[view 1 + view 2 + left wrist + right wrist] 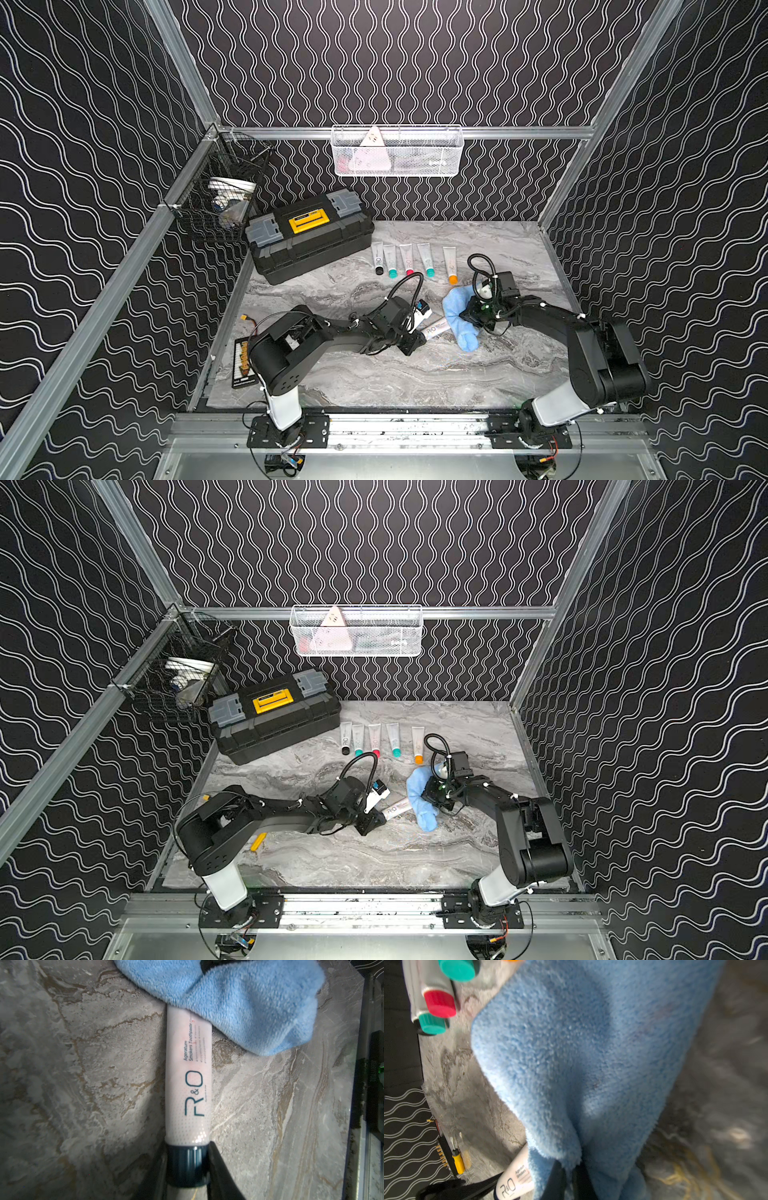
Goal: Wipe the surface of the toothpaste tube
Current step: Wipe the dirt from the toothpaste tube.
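— Where is the toothpaste tube?

— Flat on the marble counter, between the two arms, label up: "R&O", "Smokers Toothpaste". In both top views it lies slanted, its dark cap end towards the left arm.

— And the left fingers?

— Clamped on that dark cap, one on each side of it, as the left wrist view shows.

— The right fingers?

— Pinched together on a fold of the blue microfibre cloth. The cloth drapes over the tube's far end and hides it; the printed half nearest the cap is bare. The rest of the cloth rests on the counter beside the tube.

— Anything else nearby?

— Five more tubes lie in a row farther back, caps black, teal, red, teal and orange, apart from the held one. A black toolbox with a yellow latch sits at the back on the left arm's side.
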